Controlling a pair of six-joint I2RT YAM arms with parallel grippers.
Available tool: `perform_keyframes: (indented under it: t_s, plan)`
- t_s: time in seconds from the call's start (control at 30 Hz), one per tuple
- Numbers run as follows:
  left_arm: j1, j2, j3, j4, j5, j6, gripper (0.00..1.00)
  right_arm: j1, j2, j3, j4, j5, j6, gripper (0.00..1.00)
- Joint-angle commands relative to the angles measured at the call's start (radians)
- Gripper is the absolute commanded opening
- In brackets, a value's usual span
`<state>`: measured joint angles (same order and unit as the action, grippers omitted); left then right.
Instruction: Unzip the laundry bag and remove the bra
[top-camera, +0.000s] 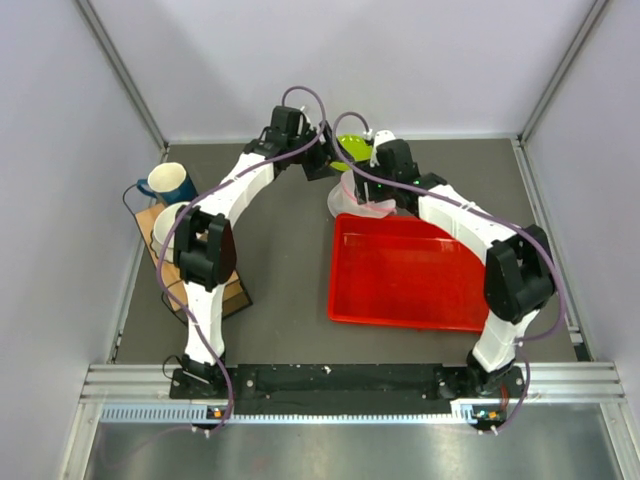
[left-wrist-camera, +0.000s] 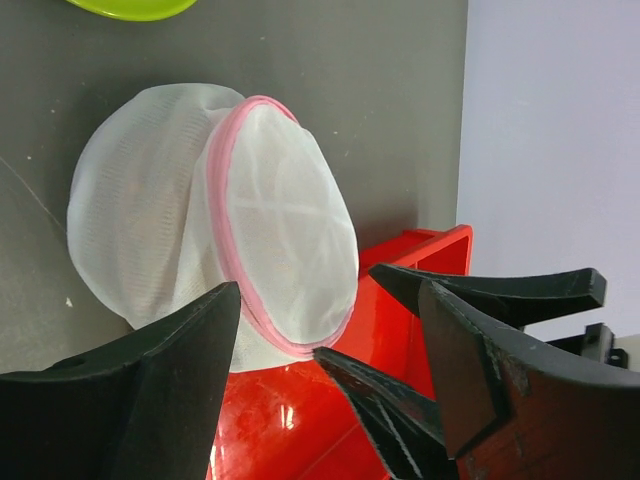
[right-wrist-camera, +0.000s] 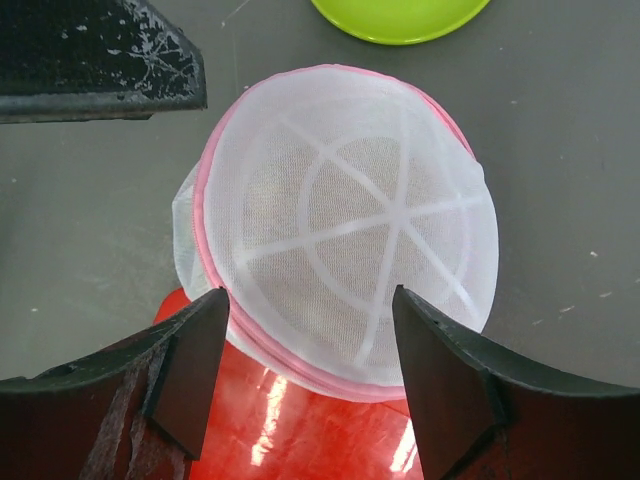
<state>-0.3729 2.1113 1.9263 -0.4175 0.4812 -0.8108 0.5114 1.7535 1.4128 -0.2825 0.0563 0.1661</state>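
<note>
Both left gripper (left-wrist-camera: 328, 290) and right gripper (right-wrist-camera: 308, 295) are held open-jawed at the laundry bag (right-wrist-camera: 350, 210), whose pink zipper trim (left-wrist-camera: 218, 200) must be searched for the pull.

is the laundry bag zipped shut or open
Shut, it seems: the two halves of the laundry bag meet along the pink zipper trim, no gap showing.

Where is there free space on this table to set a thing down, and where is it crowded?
Free: the strip of table between the brown board and the red tray; the tray's bare floor; the far right corner beyond the tray. Crowded: far centre, where left gripper, right gripper, the laundry bag and the green plate meet.
</note>
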Motion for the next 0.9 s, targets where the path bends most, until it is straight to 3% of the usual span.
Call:
perform_keyframes:
  t_s: [0.0,0.43,0.87]
  plan:
    - [-0.004,-0.040,0.042,0.036,0.022,-0.010,0.77,0.021,0.023,0.066,0.017,0.073,-0.043,0.68]
    - [0.126,-0.112,-0.121,0.068,0.068,-0.022,0.77,0.058,0.092,0.129,0.028,0.039,-0.033,0.72]
    - [0.144,-0.132,-0.168,0.068,0.066,-0.011,0.77,0.068,0.139,0.187,0.031,0.019,-0.027,0.73]
